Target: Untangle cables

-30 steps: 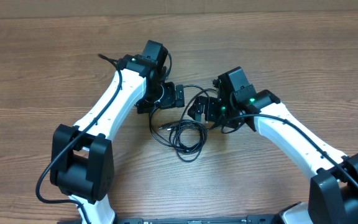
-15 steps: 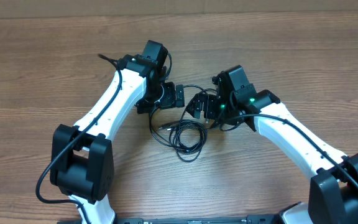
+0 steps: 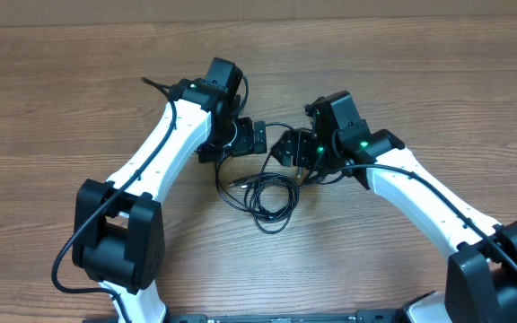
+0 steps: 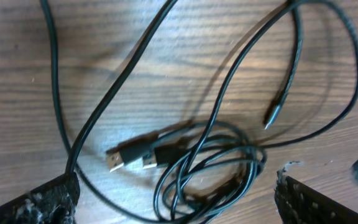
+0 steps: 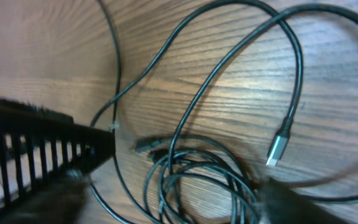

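The cables [image 3: 264,192] are thin black cords on the wooden table, coiled in a tangle with loose loops running up between the two grippers. My left gripper [image 3: 233,144] is open, just above the tangle's upper left. In the left wrist view the coil [image 4: 210,168] and two USB plugs [image 4: 132,157] lie between its spread fingers [image 4: 42,202], and a small plug end [image 4: 275,113] lies further out. My right gripper [image 3: 305,160] is open over the tangle's upper right. In the right wrist view the coil [image 5: 194,180] lies between its fingers [image 5: 42,155], with a silver plug [image 5: 279,145] beside it.
The two gripper heads are close together above the cables, a few centimetres apart. The wooden table [image 3: 438,81] extends all round. Thicker black robot wires [image 3: 70,260] run along both arms.
My right gripper has shifted slightly up. The left arm and the cable tangle have not visibly moved.
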